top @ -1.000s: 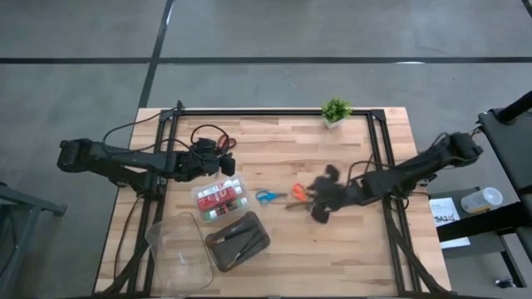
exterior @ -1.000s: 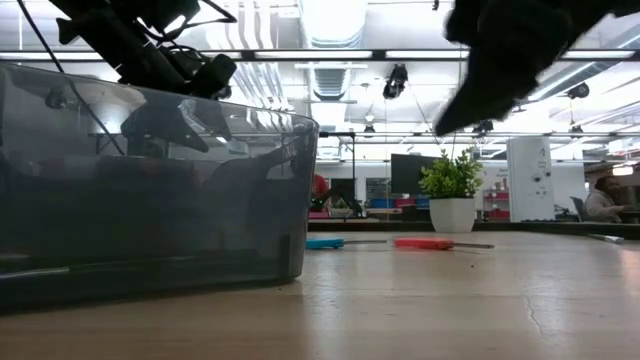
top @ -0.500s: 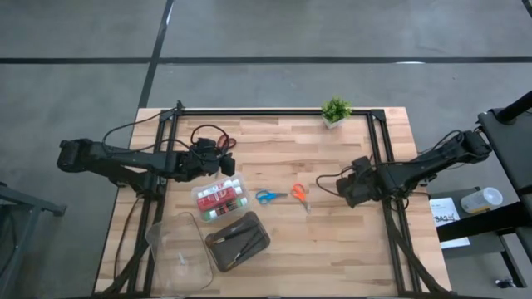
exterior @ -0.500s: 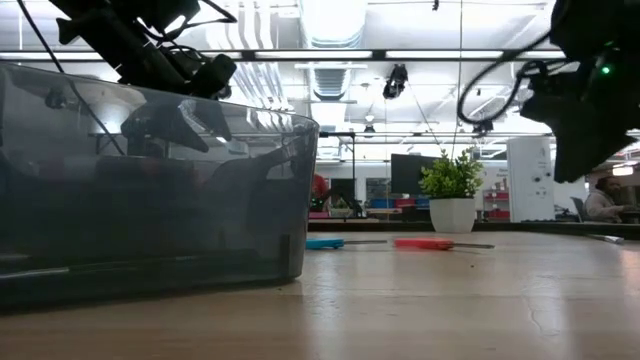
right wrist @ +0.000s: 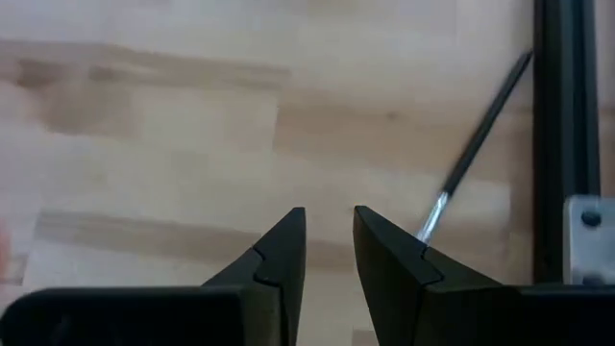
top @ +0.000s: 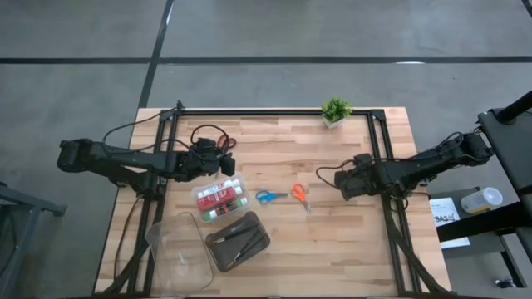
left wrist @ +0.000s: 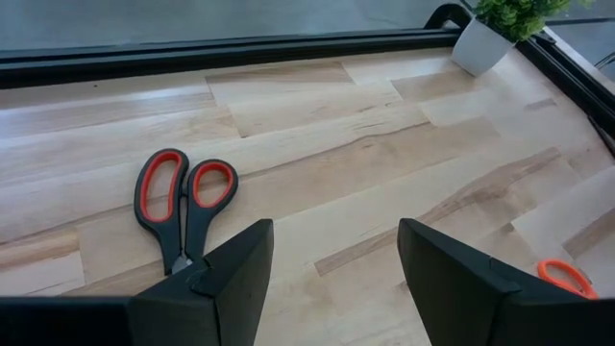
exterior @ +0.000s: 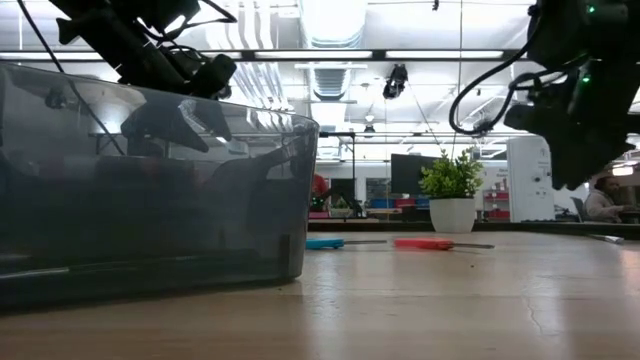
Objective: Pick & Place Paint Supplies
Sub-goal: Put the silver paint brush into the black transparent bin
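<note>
Paint tubes fill the clear plastic box (top: 219,199); beside it, 3 scissors wait — right gripper (right wrist: 328,245) narrow, empty; left gripper (left wrist: 332,259) wide.

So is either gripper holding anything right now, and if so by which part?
Nothing is held. The left gripper is open over bare wood near the red-handled scissors. The right gripper is nearly closed with an empty gap, a thin brush lying beyond it.

We find no text, label, brand, number or sign that we can read in any view, save a few letters on the white paper at the right of the high view.
</note>
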`<state>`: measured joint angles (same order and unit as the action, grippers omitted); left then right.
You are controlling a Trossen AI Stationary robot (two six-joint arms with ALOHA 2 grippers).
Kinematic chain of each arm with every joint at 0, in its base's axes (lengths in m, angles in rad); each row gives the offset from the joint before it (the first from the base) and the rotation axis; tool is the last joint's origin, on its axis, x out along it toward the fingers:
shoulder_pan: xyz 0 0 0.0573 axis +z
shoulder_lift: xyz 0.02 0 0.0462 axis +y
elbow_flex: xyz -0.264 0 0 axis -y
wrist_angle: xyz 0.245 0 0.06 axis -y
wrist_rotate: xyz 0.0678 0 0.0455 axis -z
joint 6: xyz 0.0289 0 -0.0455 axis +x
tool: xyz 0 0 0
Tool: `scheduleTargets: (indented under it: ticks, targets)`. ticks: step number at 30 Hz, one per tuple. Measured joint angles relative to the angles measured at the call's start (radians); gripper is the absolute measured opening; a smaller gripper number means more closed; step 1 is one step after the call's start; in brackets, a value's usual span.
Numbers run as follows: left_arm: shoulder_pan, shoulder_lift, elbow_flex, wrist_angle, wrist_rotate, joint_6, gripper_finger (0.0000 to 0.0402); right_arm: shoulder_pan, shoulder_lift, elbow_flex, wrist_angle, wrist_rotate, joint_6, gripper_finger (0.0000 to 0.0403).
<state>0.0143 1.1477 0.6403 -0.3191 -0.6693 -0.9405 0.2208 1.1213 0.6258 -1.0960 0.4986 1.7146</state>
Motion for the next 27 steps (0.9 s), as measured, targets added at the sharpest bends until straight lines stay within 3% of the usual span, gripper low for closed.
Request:
scheduleTargets:
  ticks: [3,7,11,14,22,27]
  targets:
    - [0.000,0.000,0.000,0.000,0.000,0.000,0.0232,0.001,0.002,-0.001,0.003,-0.033,0.021,0.0089]
    - [0.000,0.000,0.000,0.000,0.000,0.000,0.0232,0.000,0.002,0.000,0.016,-0.027,0.185,0.0089]
    - [0.000,0.000,0.000,0.000,0.000,0.000,0.0232,0.000,0.002,0.000,0.117,-0.002,0.098,0.0089]
    - [0.000,0.000,0.000,0.000,0.000,0.000,0.0232,0.002,0.007,0.000,0.155,-0.079,0.102,0.0089]
    - [0.000,0.000,0.000,0.000,0.000,0.000,0.0232,0.008,0.084,-0.034,0.130,-0.141,0.303,0.0089]
    - [0.000,0.000,0.000,0.000,0.000,0.000,0.0232,0.008,0.170,-0.062,0.134,-0.144,0.600,0.0089]
